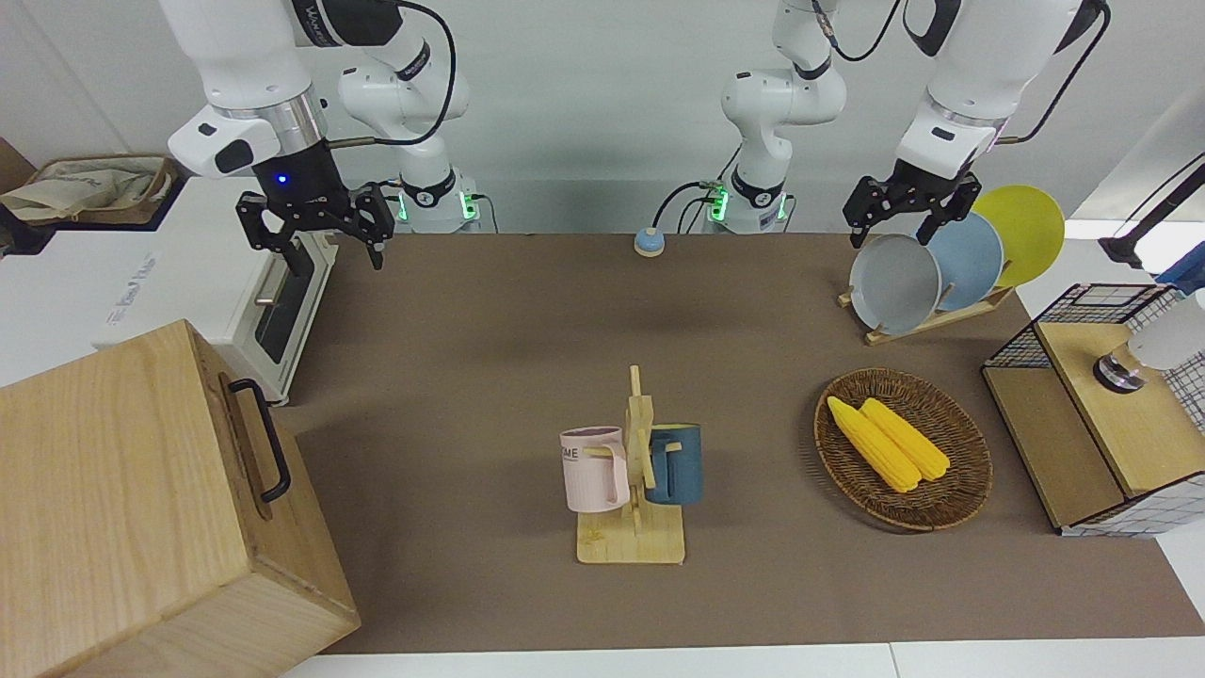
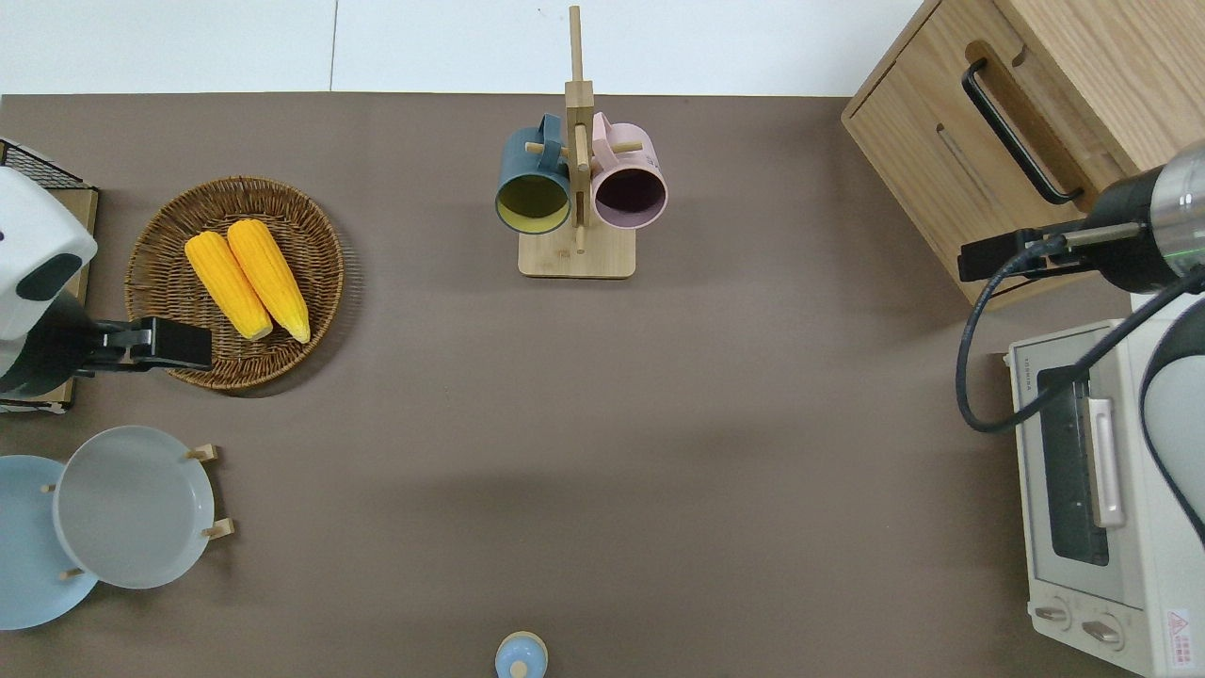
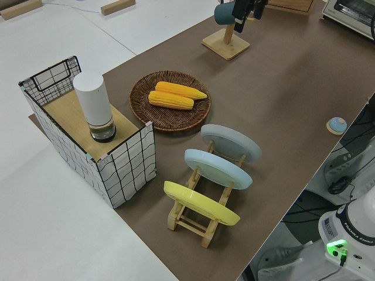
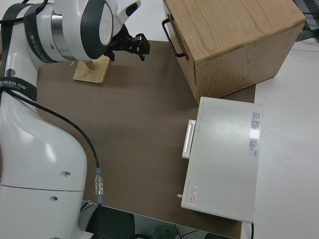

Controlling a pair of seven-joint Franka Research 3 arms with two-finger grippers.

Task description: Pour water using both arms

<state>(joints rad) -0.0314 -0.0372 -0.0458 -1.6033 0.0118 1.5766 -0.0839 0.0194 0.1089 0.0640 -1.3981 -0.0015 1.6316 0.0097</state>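
Mugs, pink [image 1: 595,468] and blue [image 1: 676,463], hang on a wooden rack [image 1: 634,471] mid-tabletop [image 1: 490,377]. Right gripper [image 1: 316,240] spreads wide above the tabletop near the wooden box; left gripper [image 1: 906,217] spreads wide above the tabletop near the corn basket. No water shows.

A mug stand [image 1: 633,527] sits mid-worktop [image 1: 490,377], far from the robots, a mug [image 1: 595,468] hanging on either side; toward the left arm's end lies a basket [image 1: 951,494] holding two corn cobs [image 1: 890,441]; nearer the robots stands a plate rack [image 1: 927,315]; at the right arm's end, an oven [image 2: 1101,490] sits nearer the robots than a wooden box [image 1: 141,508].
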